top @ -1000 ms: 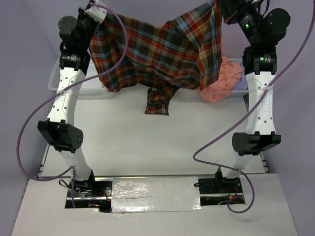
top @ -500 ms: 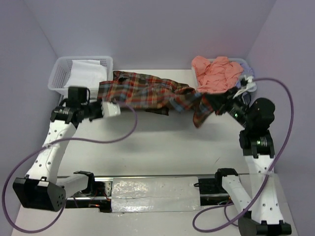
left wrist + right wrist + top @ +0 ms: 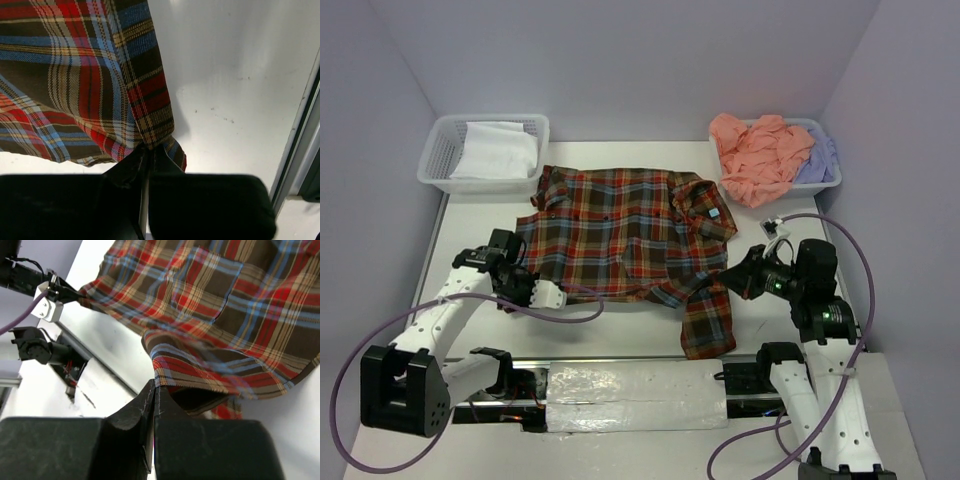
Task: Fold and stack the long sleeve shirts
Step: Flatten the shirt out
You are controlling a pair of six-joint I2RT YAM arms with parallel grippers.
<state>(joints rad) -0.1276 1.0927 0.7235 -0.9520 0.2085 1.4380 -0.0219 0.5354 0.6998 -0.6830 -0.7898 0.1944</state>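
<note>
The plaid shirt point(image 3: 620, 230) lies spread out on the white table point(image 3: 620, 320), collar toward the right. One sleeve point(image 3: 707, 322) trails toward the near edge. My left gripper point(image 3: 523, 283) is shut on the shirt's near left hem corner point(image 3: 150, 125). My right gripper point(image 3: 728, 279) is shut on the near right hem edge point(image 3: 200, 372), which it holds well off the table. The jaws of both are closed with cloth between them in the left wrist view point(image 3: 150, 150) and in the right wrist view point(image 3: 155, 386). A salmon-pink shirt point(image 3: 758, 150) and a lavender shirt point(image 3: 820, 160) lie heaped in the back-right basket.
A white lattice basket point(image 3: 440, 150) with folded white cloth point(image 3: 500, 150) stands at the back left. The basket with the other shirts point(image 3: 830, 185) stands at the back right. A metal rail point(image 3: 630, 360) runs along the near table edge.
Both arms have come down and toward the near edge with the plaid shirt. It went from hanging high in the air to lying spread on the table.
</note>
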